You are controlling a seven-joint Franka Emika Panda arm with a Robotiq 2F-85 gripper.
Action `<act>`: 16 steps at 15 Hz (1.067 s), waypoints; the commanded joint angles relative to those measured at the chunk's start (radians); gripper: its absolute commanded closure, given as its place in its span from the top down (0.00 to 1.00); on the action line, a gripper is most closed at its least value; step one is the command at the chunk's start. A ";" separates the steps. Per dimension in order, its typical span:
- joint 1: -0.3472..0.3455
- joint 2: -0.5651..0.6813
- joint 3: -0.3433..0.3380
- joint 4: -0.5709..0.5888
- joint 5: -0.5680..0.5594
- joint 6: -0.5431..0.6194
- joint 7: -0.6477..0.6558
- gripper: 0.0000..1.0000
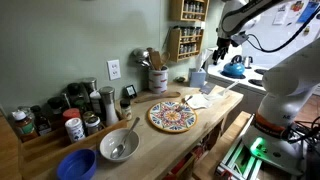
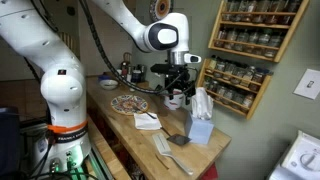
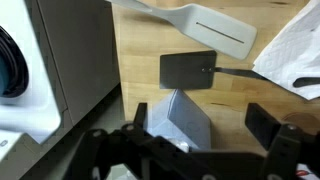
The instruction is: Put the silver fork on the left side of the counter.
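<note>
Long light-tan wooden butcher-block counter [image 1: 152,142] with thick plain front edge lay level against wall in both exterior views [image 2: 212,156]. Top was crowded only in places, with bare wood showing in wide stretches between items. Wrist view caught pale grain [image 3: 140,45] close up, with one end meeting white appliance. Slim shiny all-metal silver fork lay across edge of patterned plate, with handle reaching onto white napkin.
</note>
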 commanded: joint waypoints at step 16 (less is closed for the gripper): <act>0.181 -0.056 0.120 -0.124 -0.023 -0.004 -0.149 1.00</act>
